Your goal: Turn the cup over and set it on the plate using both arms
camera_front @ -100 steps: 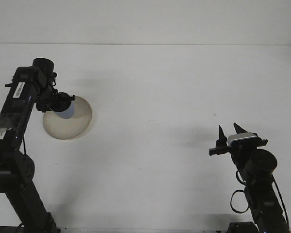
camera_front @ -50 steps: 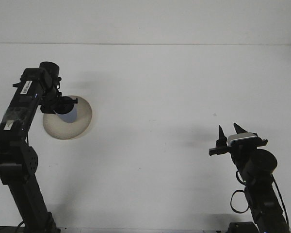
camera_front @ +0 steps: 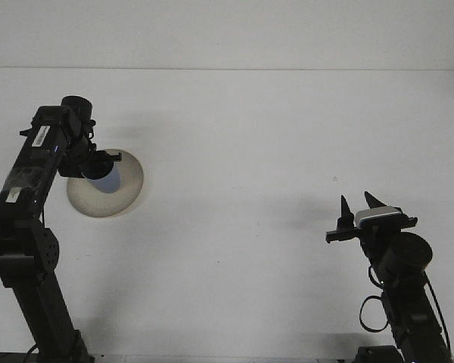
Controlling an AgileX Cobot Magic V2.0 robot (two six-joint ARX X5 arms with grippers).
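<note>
1. The left arm (camera_front: 30,174) reaches up along the left side of the white table (camera_front: 250,151), its black links angled toward the far left area.
2. The left gripper (camera_front: 98,168) sits over the round beige plate (camera_front: 125,189), which lies flat on the table near the left edge.
3. A small pale blue cup (camera_front: 106,179) shows between the black fingers of that gripper, which are closed around it; only its lower part is visible, over the plate's upper left portion.
4. Whether the cup already touches the plate or hangs just above it cannot be told from this angle, nor which way up it stands.
5. The right arm (camera_front: 408,302) stands at the lower right, well apart from the plate and cup.
6. The right gripper (camera_front: 359,204) points away from the robot, its two dark fingertips spread with a clear gap between them and nothing held.
7. A small grey block (camera_front: 378,216) sits on the wrist just behind those fingers.
</note>
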